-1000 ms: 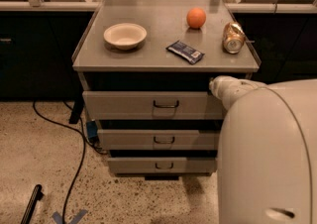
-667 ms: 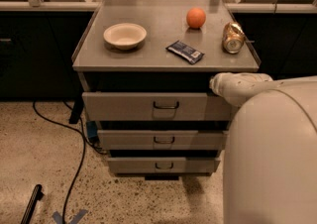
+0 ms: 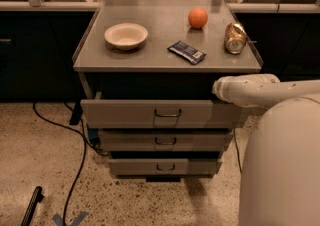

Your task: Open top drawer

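Comparing with a second ago: the dark gap under the tabletop (image 3: 150, 60) looks taller and the top drawer (image 3: 120, 115) sits a touch lower and wider, so I'd say it's sliding out. It's partly open, not all the way. The white arm (image 3: 260, 90) has also lifted off the robot's body a bit, with its rounded end at the drawer's 3 o'clock.

I can't make out the gripper itself, so I can't tell what the jaws are doing.

The top drawer is right under the tabletop, at 12 o'clock from the other 2, with its wire handle (image 3: 168, 114) dead centre.

Counts:
- 3 drawers, 3 handles
- 1 bowl (image 3: 126, 35)
- 1 orange (image 3: 198, 18)
- 1 can (image 3: 235, 38) lying on its side
- 1 dark snack packet (image 3: 186, 52)
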